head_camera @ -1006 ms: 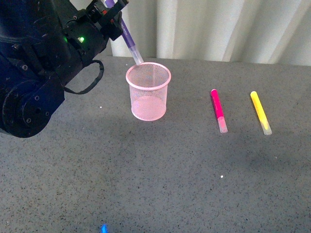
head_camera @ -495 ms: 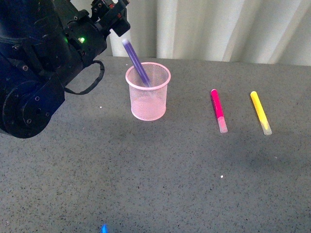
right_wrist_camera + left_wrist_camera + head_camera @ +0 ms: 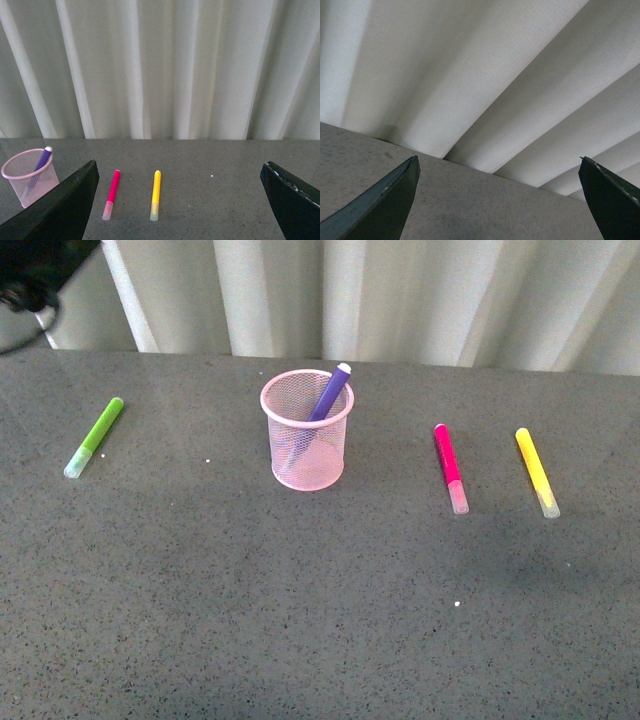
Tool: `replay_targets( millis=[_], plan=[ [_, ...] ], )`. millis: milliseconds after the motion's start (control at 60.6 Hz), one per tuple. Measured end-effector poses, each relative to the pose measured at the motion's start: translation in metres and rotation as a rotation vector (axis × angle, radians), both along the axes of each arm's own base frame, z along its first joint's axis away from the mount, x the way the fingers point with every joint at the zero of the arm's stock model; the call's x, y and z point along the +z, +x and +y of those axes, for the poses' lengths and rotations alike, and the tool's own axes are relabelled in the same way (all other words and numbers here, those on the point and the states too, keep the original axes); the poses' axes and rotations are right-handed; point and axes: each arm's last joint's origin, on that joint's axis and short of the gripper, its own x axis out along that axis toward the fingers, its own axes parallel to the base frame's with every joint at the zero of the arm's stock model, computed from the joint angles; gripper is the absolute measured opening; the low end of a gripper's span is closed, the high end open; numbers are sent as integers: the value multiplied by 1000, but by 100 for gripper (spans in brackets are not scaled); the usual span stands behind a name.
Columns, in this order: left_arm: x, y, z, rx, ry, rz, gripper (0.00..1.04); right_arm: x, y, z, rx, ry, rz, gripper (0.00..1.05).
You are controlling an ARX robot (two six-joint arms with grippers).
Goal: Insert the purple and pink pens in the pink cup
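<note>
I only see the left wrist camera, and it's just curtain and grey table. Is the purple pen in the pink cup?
Observer: Yes. The dark purple marker pen stands tilted inside the pink wire-mesh cup, leaning on its rim.
Child: What about the pink one?
Observer: The magenta-pink marker pen lies flat on the grey table, to the right of the cup, not in it.
Child: Is anything grabbing it?
Observer: No. The right gripper is open and holds nothing.
</note>
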Motion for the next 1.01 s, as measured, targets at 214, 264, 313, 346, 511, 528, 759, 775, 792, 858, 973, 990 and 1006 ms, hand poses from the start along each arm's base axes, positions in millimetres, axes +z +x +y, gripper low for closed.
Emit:
replay_targets(
  millis=[214, 264, 313, 346, 511, 528, 759, 775, 792, 858, 973, 990, 1006],
  plan=[
    [34, -73, 38, -100, 129, 76, 98, 0, 0, 0, 0, 0, 0, 98],
    [38, -90, 46, -103, 144, 78, 98, 0, 0, 0, 0, 0, 0, 98],
    [42, -114, 62, -74, 154, 78, 98, 0, 0, 0, 0, 0, 0, 98],
    [46, -132, 75, -33, 156, 68, 98, 0, 0, 0, 0, 0, 0, 98],
    [48, -174, 110, 98, 149, 58, 98, 0, 0, 0, 0, 0, 0, 98],
    [48, -176, 111, 105, 147, 61, 98, 0, 0, 0, 0, 0, 0, 98],
    [28, -207, 95, 254, 457, -111, 66, 0, 0, 0, 2, 0, 0, 98],
    [26, -209, 91, 254, 472, -117, 63, 0, 0, 0, 2, 0, 0, 98],
    [26, -210, 89, 252, 478, -120, 61, 0, 0, 0, 2, 0, 0, 98],
    [22, -216, 78, 248, 502, -131, 49, 0, 0, 0, 0, 0, 0, 98],
    [15, -224, 64, 243, 519, -133, 29, 0, 0, 0, 0, 0, 0, 98],
    [14, -225, 63, 242, 520, -132, 27, 0, 0, 0, 0, 0, 0, 98],
    [12, -227, 59, 243, 521, -130, 22, 0, 0, 0, 0, 0, 0, 98]
  ],
)
